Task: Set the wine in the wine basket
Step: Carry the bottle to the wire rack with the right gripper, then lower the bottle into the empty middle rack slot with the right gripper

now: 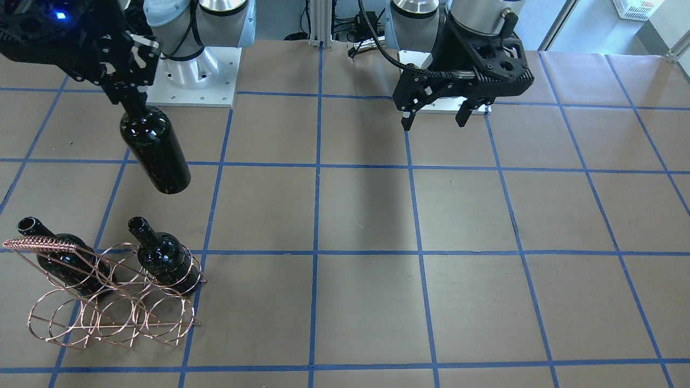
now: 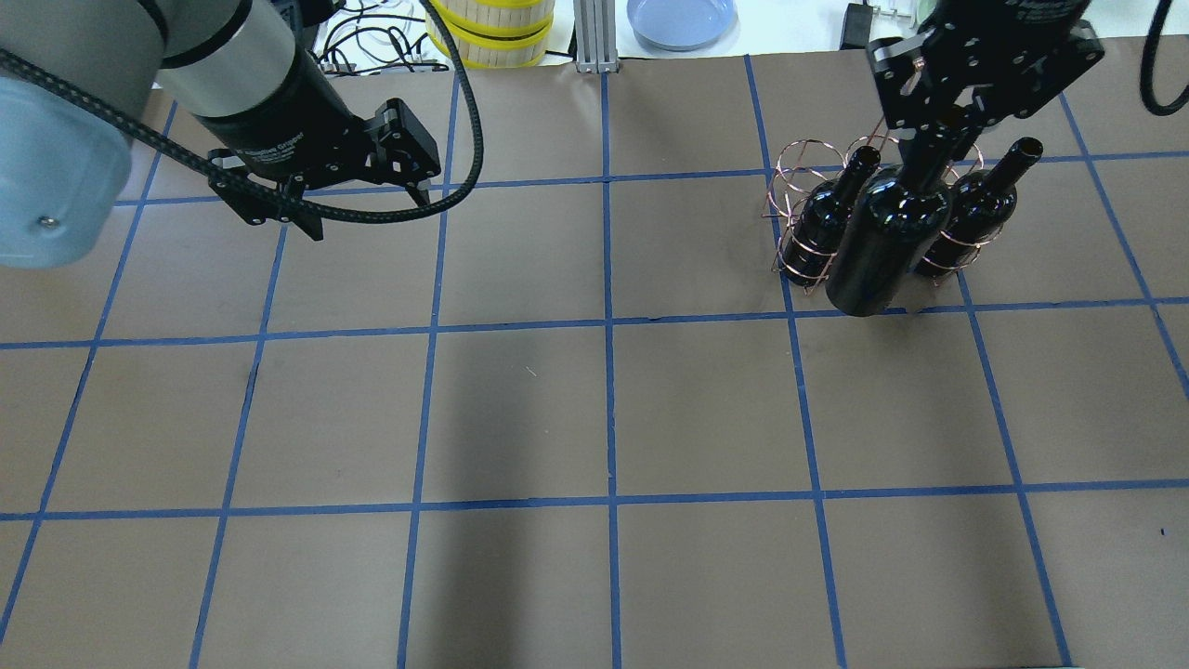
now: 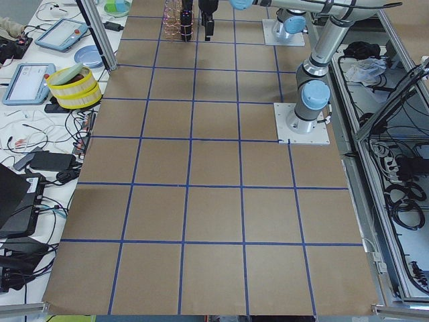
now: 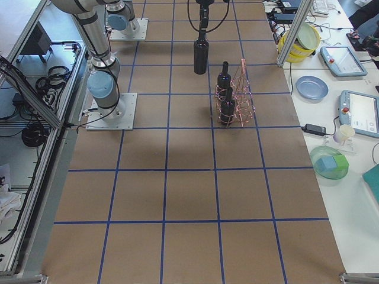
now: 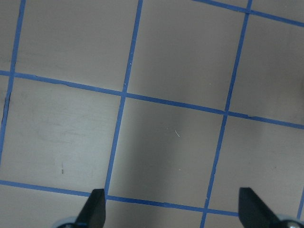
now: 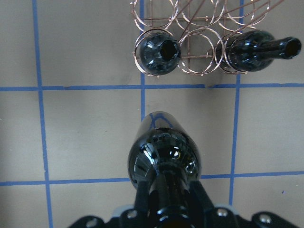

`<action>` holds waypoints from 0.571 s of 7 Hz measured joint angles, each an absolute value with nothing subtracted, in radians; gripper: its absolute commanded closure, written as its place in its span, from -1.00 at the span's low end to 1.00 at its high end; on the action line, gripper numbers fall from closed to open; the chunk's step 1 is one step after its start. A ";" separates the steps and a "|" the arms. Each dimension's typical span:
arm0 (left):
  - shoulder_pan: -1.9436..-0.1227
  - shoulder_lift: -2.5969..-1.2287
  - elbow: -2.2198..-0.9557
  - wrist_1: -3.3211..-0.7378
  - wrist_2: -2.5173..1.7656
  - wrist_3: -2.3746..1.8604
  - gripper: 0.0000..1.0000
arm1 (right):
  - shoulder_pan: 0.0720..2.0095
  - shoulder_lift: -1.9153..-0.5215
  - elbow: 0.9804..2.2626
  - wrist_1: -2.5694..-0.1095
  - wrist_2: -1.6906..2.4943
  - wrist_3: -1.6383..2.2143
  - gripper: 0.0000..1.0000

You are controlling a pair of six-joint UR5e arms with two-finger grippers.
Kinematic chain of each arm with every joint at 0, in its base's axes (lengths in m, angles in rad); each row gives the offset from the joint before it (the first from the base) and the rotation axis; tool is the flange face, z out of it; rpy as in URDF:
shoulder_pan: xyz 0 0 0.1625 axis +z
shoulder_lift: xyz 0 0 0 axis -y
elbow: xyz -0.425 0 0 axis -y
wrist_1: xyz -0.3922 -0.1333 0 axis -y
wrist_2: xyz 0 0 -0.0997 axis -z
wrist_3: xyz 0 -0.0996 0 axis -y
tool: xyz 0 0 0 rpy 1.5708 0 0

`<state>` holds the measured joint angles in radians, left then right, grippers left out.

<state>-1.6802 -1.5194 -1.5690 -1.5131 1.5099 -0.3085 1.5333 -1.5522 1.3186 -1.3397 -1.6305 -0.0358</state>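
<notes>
Brown paper gridded with blue tape covers the table (image 1: 377,215). Nearest the front-facing camera, the wine basket (image 1: 116,302) stands with two other bottles (image 1: 167,258) upright in its end rings. Just beyond the basket, toward the robot, the wine (image 1: 156,148) hangs above the table, apart from the wire. The right gripper (image 1: 129,97) is clamped on its neck. Well off to the basket's side, the left gripper (image 1: 434,123) hovers, jaws apart.

Silver arms (image 2: 215,48), pale-blue caps (image 2: 51,177), black jaws

Overhead from behind, front opposite, distant end views, close downward wrist cameras, shared table (image 2: 520,418)
</notes>
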 measured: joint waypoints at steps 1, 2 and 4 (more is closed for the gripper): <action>-1.698 -1.518 -1.568 -1.511 1.510 -0.318 -1.00 | 1.484 -1.539 1.301 -1.339 -1.632 -0.084 1.00; -1.706 -1.517 -1.568 -1.510 1.511 -0.321 -1.00 | 1.454 -1.513 1.271 -1.340 -1.629 -0.111 1.00; -1.710 -1.515 -1.568 -1.511 1.511 -0.322 -1.00 | 1.437 -1.456 1.206 -1.346 -1.628 -0.136 1.00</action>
<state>-1.7097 -1.5154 -1.5680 -1.5114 1.5106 -0.3217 1.4365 -1.4556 1.2061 -1.3461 -1.6277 -0.1356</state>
